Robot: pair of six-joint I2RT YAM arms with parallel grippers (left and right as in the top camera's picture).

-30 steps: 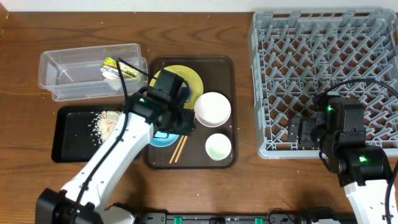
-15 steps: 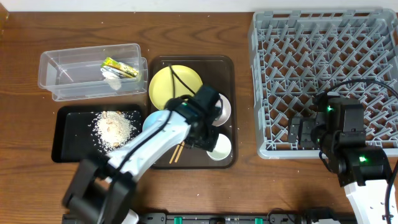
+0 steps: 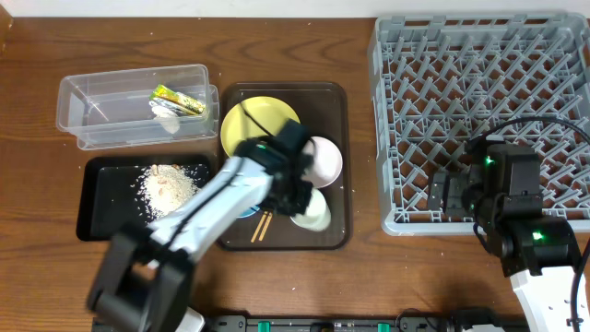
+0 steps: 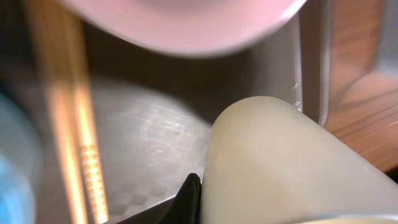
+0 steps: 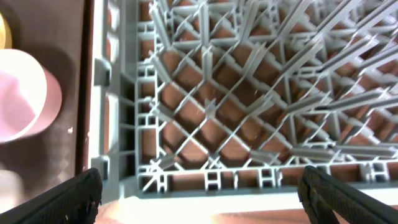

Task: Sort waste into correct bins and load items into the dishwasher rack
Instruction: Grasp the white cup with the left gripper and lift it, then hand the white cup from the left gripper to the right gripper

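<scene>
Over the near right corner of the dark brown serving tray [image 3: 334, 109], clamps the small pale green cup [image 3: 316, 212] in the left gripper [image 3: 301, 196], jaws drawn together on the cup's wall. From the left wrist, shows one dark fingertip [image 4: 191, 198] tight against the cup's pale side. Looks tipped off upright, direction of the mouth hard to tell. Just beyond the cup on the far side, the white bowl [image 3: 327, 159]. Just left of it, the two chopsticks [image 3: 264, 224], long axes running roughly near to far. To the right and well apart from the tray, the dishwasher rack [image 3: 479, 83], with the right gripper [image 3: 445, 195] hovering over its near left corner, jaws wide apart, holding nothing. Likely step in hand: lifting the cup clear of the tray. Calls next, by the look of it, for a carry rightward across bare table to the rack's left edge, far closer to the idle right arm than to the left.
</scene>
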